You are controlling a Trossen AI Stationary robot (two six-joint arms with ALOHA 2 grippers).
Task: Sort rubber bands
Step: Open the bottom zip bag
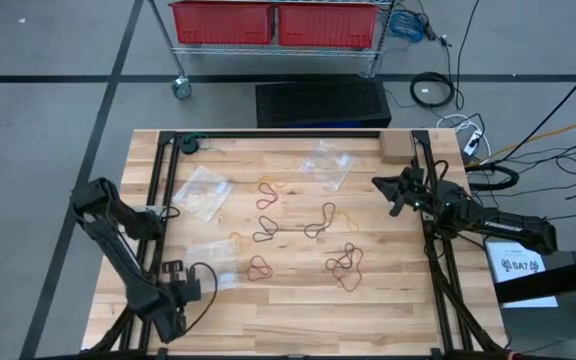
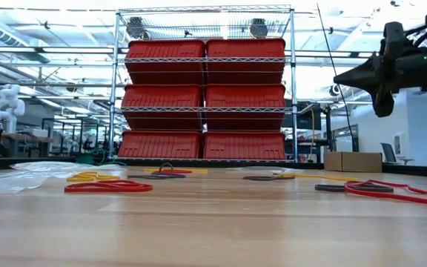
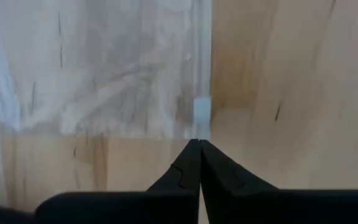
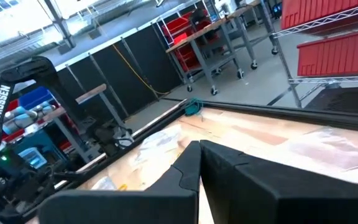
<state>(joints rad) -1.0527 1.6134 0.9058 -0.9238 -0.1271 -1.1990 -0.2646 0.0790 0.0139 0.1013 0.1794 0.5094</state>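
The left gripper (image 1: pixel 193 290) is hanging low over the near-left part of the table (image 1: pixel 298 320), its fingers pressed together on nothing, with a clear bag (image 3: pixel 98 68) lying flat just ahead of the tips. The right gripper (image 1: pixel 396 197) is hovering above the right edge, raised well clear of the wood, and its fingers are also meeting with nothing between them.

The bands are lying loose across the middle of the table: a dark and red tangle (image 1: pixel 346 265) near the right, a small pair (image 1: pixel 259 268) near the centre, a black chain (image 1: pixel 293 225) beyond them, and red and tan loops (image 1: pixel 271 188) farther still. None is held yet.

Judged from this layout, the right arm is probably lining up for the near-right tangle. For a clean pick:
- Part the fingers before descending.
- Aim at a strand standing free of its neighbours.
- Lift slowly, since linked loops may be dragging others along.

Two more bags (image 1: pixel 326 163) are lying at the far side; their contents are hard to make out. Individual bands in the tangles cannot be separated by eye.
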